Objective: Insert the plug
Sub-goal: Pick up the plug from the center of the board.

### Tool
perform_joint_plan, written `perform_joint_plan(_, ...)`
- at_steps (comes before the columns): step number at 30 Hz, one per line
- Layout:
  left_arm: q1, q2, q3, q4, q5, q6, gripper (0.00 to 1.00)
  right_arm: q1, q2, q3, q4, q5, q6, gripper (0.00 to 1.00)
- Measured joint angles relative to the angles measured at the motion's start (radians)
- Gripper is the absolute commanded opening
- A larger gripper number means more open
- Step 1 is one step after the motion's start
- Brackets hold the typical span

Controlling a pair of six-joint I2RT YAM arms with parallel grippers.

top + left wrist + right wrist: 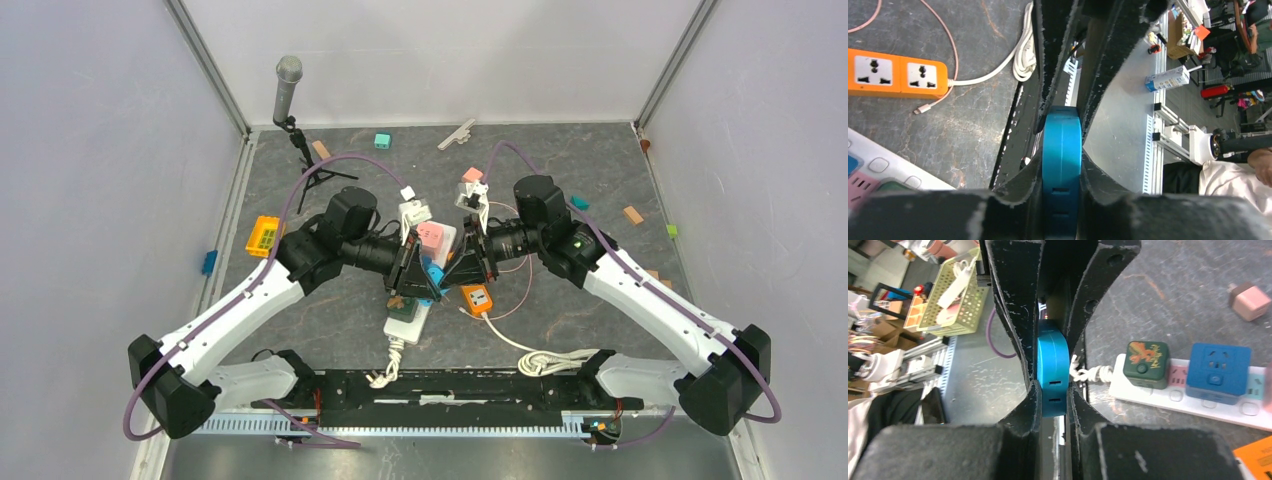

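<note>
A blue plug [432, 272] hangs above the middle of the white power strip [408, 322], held between both arms at the table's middle. In the left wrist view my left gripper [1074, 65] is shut on the blue plug [1062, 160], both black fingers pressed flat against its sides. In the right wrist view my right gripper [1055, 295] is shut on the same blue plug [1052, 371], whose edge shows two small slots. The plug's pins are hidden. From above, the left gripper [412, 272] and the right gripper [462, 268] meet tip to tip.
The white power strip [1193, 402] carries a green cube adapter [1147, 364] and a blue cube adapter [1219, 372]. An orange power strip [895, 72] with a white cable lies just right of it. A pink adapter [432, 236], small blocks and a microphone stand [288, 90] lie farther back.
</note>
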Motion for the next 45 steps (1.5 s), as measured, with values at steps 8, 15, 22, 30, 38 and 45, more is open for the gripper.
perform_joint_plan(8, -0.013, -0.009, -0.003, 0.007, -0.021, 0.012, 0.02, -0.005, -0.001, -0.002, -0.014, -0.015, 0.023, 0.0)
perform_joint_plan(15, -0.023, -0.06, -0.035, 0.044, -0.092, -0.001, 0.02, 0.0, -0.001, -0.002, 0.01, 0.001, 0.022, 0.1)
perform_joint_plan(22, -0.014, -0.072, -0.046, 0.05, -0.203, -0.031, 0.02, 0.002, -0.009, -0.016, 0.013, 0.081, 0.021, 0.76)
perform_joint_plan(30, -0.004, -0.124, -0.083, 0.084, -0.244, -0.074, 0.02, 0.002, -0.053, -0.082, 0.053, 0.062, 0.032, 0.67)
perform_joint_plan(38, -0.004, -0.142, -0.091, 0.175, -0.165, -0.119, 0.02, 0.002, -0.053, -0.1, 0.096, 0.036, 0.048, 0.62)
perform_joint_plan(45, -0.004, -0.142, -0.092, 0.211, -0.103, -0.119, 0.02, 0.002, -0.051, -0.101, 0.12, 0.024, 0.061, 0.35)
